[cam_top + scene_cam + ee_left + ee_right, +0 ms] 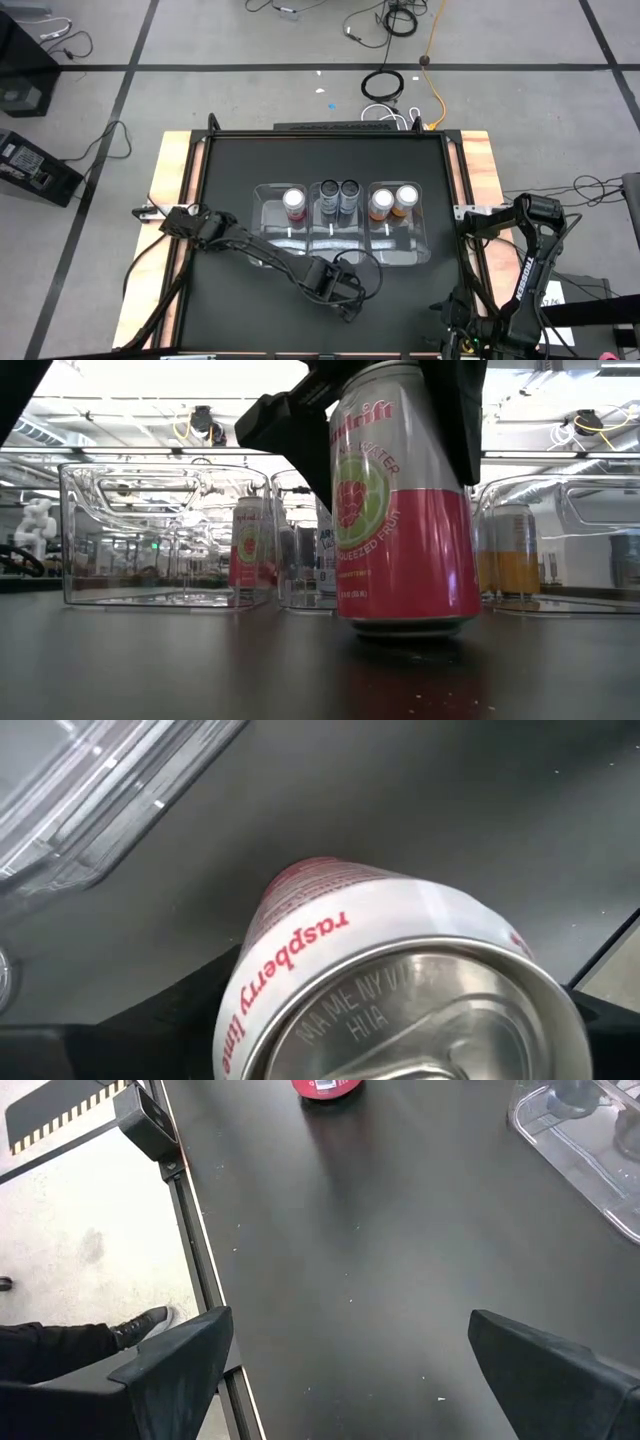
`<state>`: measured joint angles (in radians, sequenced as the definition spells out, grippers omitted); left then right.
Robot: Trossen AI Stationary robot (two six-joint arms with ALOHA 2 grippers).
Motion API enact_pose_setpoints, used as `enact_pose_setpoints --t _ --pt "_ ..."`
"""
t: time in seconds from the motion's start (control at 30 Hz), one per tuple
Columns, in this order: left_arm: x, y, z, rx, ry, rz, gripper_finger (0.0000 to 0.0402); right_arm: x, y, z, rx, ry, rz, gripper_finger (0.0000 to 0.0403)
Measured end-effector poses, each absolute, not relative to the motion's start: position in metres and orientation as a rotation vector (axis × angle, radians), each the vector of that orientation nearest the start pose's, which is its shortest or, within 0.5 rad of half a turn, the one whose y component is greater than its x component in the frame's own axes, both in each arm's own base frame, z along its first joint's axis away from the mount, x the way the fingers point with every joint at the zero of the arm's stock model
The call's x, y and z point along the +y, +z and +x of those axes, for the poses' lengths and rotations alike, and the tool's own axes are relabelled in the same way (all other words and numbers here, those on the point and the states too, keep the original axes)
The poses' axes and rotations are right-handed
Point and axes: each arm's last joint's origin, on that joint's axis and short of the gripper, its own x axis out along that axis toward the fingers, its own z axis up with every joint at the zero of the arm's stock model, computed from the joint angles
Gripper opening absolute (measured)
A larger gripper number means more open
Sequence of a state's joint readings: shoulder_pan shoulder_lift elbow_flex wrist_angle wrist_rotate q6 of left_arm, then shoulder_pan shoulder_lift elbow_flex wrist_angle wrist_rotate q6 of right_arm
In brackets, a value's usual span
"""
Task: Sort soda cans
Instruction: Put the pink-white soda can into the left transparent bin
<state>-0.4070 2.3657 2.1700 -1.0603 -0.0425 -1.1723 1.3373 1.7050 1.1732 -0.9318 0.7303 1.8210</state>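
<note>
Pink can (pixel 403 510) stands between the left pincer's (pixel 347 297) closing, not-yet-clamped jaws; next it needs a firm squeeze, then lifting binward.

Can (pixel 405 510) w/ glossy printed pink-and-white body is catching light; its top (pixel 440 1020) is showing bare brushed metal w/ embossed lettering. Bins (pixel 340 225) are looking like clear, shiny plastic. Surface (pixel 380 1250) is looking matt black, smooth, w/ tiny specks. Its edge (pixel 175 175) is showing pale wood. Left tool (pixel 290 420) is looking matt black.
</note>
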Motion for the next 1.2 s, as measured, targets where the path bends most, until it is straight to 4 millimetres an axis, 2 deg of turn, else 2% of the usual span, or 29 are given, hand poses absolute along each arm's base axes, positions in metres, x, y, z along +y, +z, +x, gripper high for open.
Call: enact_pose_setpoints --t 0.37,0.53,0.7,0.8,0.97,1.1,1.2 --pt "-0.202 0.216 0.448 1.262 0.325 -0.721 0.0324 0.294 0.204 0.09 0.8 -0.277 0.433 0.0398" --pt "-0.208 0.238 0.45 1.25 0.2 -0.73 0.0326 0.294 0.204 0.09 0.8 -0.277 0.434 0.0398" --pt "-0.205 0.267 0.454 1.171 0.123 -0.733 0.0327 0.294 0.204 0.09 0.8 -0.277 0.434 0.0398" --pt "-0.196 0.287 0.45 1.12 0.104 -0.732 0.0328 0.294 0.204 0.09 0.8 -0.276 0.436 0.0398" --pt "-0.164 0.322 0.433 1.073 0.21 -0.664 0.0328 0.294 0.204 0.09 0.8 -0.275 0.438 0.0398" --pt "-0.141 0.353 0.416 1.009 0.266 -0.606 0.0329 0.294 0.204 0.09 0.799 -0.274 0.44 0.0398" --pt "-0.126 0.371 0.397 1.027 0.298 -0.549 0.0329 0.294 0.204 0.09 0.799 -0.275 0.441 0.0398"
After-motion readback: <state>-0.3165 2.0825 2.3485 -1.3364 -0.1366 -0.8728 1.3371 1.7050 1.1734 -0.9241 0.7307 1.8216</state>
